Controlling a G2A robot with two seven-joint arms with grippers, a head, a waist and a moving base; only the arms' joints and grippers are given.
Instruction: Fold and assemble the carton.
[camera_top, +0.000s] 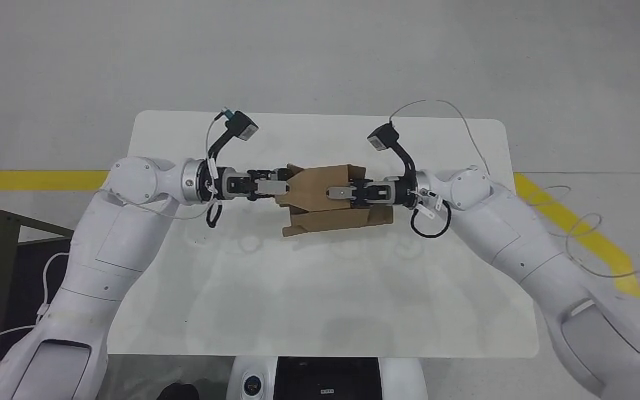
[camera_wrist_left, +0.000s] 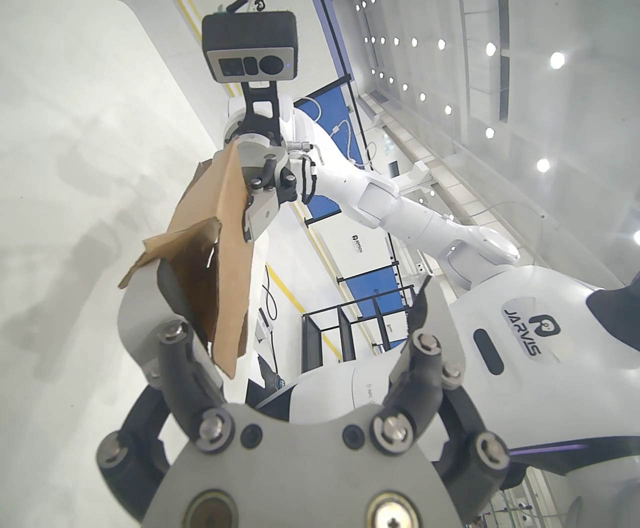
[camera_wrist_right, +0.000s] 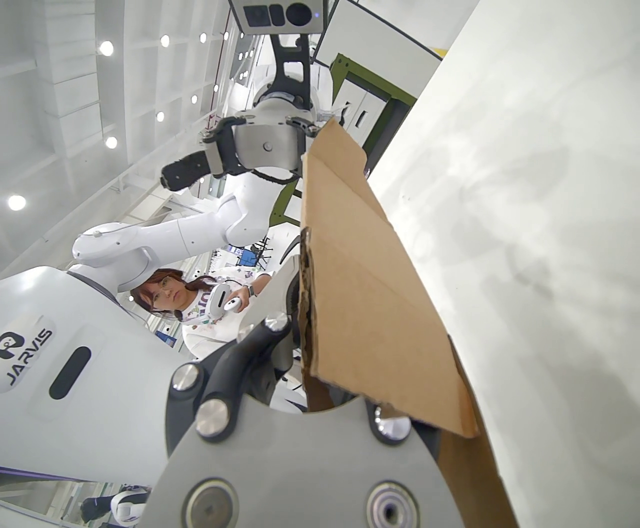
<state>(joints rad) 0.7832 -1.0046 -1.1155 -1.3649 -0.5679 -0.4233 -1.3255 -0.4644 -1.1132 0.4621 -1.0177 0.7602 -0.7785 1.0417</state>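
right fingers (camera_wrist_left: 260, 214) pinch carton (camera_wrist_left: 222, 260), left fingers (camera_wrist_left: 422, 350) splayed

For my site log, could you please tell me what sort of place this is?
Probably an indoor robotics lab or test hall: rows of ceiling spotlights, a yellow floor line beside the table, and blue panels behind.

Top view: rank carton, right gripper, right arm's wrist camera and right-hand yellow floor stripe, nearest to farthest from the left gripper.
1. carton, at the tips of the left gripper.
2. right gripper, across the carton.
3. right arm's wrist camera, by the right wrist.
4. yellow floor stripe, past the right edge of the table.
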